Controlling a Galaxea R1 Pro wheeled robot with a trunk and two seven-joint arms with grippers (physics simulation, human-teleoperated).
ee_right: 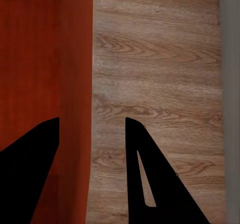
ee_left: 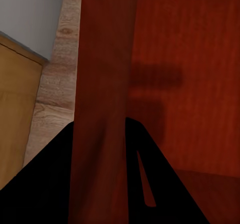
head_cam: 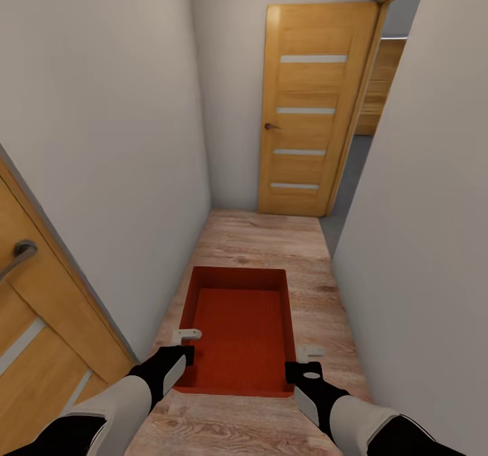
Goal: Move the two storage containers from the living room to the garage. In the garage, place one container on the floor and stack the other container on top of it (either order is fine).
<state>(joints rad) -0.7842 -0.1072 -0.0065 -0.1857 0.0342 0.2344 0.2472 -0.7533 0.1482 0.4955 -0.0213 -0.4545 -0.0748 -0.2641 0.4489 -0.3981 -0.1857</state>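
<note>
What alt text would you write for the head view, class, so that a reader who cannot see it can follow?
An orange-red storage container is carried between the left end effector and the right end effector along a narrow white-walled corridor with a wood-plank floor. Ahead stands an orange-brown door with glass slits, and grey floor shows through the opening beside it.

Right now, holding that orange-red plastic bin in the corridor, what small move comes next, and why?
Probably roll straight ahead: the orange-red plastic bin is carried between left gripper and right gripper, and the open wooden door with grey floor beyond lies ahead to the right.
</note>
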